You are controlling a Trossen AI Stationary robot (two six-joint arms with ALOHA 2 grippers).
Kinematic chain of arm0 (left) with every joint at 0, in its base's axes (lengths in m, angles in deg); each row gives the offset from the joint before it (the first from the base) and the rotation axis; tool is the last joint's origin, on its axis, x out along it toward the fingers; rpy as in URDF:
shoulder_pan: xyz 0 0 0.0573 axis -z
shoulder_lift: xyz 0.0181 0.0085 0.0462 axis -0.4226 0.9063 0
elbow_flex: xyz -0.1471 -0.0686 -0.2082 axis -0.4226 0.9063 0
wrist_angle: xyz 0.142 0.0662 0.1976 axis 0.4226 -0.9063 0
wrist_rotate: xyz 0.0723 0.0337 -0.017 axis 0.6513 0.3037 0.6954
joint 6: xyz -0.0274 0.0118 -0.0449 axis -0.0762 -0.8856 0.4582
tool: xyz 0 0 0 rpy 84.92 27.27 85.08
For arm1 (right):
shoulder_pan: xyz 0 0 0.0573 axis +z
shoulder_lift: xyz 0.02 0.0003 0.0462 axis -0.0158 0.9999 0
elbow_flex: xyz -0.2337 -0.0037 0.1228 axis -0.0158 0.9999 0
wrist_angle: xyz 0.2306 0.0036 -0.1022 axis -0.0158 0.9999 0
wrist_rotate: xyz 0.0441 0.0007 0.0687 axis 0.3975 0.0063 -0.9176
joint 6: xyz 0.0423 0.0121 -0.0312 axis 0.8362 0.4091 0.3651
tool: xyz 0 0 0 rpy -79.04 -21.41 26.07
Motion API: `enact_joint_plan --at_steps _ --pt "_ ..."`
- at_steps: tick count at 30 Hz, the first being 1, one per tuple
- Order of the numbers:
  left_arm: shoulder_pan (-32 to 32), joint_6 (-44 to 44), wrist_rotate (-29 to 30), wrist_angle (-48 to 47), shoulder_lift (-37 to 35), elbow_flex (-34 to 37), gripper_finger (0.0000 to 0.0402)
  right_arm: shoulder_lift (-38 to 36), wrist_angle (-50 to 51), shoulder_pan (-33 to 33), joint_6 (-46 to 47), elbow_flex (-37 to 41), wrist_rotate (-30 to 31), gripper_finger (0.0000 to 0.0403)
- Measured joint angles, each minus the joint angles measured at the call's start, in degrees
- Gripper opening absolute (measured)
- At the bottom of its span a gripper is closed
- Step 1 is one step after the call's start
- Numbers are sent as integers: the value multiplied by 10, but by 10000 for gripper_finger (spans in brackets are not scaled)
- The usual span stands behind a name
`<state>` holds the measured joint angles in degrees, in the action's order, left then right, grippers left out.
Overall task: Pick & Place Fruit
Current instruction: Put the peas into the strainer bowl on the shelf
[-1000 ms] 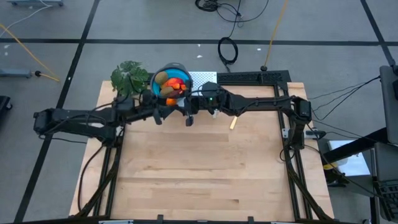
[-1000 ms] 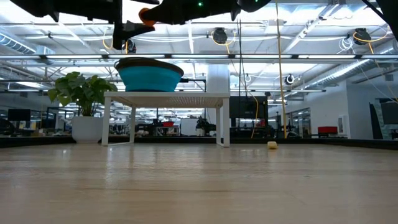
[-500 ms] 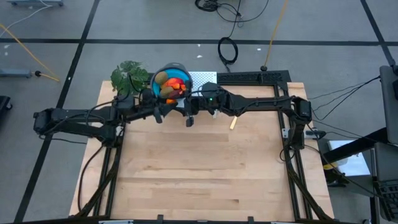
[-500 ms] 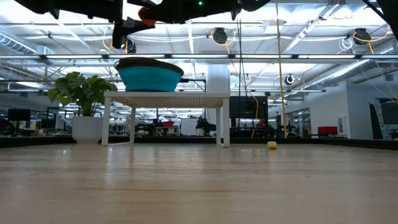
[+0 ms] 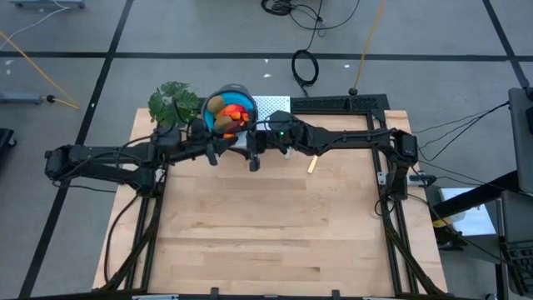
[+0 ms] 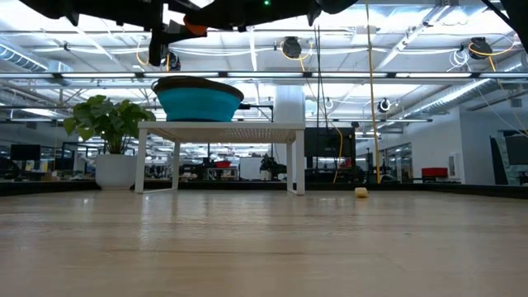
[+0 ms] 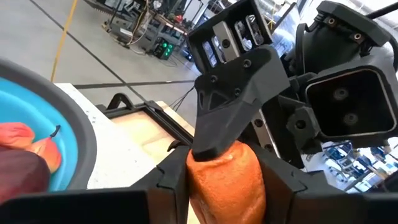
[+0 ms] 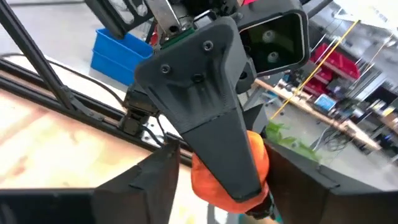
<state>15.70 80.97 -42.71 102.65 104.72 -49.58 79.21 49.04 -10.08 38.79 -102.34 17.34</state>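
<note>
bowl (image 5: pixel 236 103) on stand (image 6: pixel 221 128) | plant (image 5: pixel 174 102) left of it | fruit (image 5: pixel 226 117) in bowl

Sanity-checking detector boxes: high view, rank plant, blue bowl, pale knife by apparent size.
1. Plant, largest.
2. Blue bowl, slightly smaller, partly hidden by the grippers.
3. Pale knife, by far the smallest.

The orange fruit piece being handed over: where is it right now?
High above the table's far edge, beside the blue bowl, the orange piece sits between the left gripper and right gripper, which meet there.
</note>
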Motion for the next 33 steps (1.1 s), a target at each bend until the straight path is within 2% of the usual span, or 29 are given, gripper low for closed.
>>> enact_joint_plan --at_steps 5,8,12,15,19,22,28,33 --pt "0 0 -2 -11 0 0 128 -12 35 2 29 0 1 246" --pt "-1 -16 -3 -5 -5 0 128 -29 91 3 32 0 26 259" --pt "-14 -56 13 -4 -13 0 129 -54 188 3 31 2 75 261" --pt "-29 -92 27 -3 -19 -1 129 -76 259 -2 53 2 74 252" --pt "-50 -145 29 -9 -14 -15 129 -95 321 -10 73 2 68 223" --pt "-66 -179 29 -19 2 -33 129 -107 346 -14 76 2 42 189" --pt "-101 -230 30 -127 48 -99 129 -117 358 -21 77 2 -8 104" --pt "-130 -257 58 -246 91 -168 129 -119 366 -28 78 2 -56 37"
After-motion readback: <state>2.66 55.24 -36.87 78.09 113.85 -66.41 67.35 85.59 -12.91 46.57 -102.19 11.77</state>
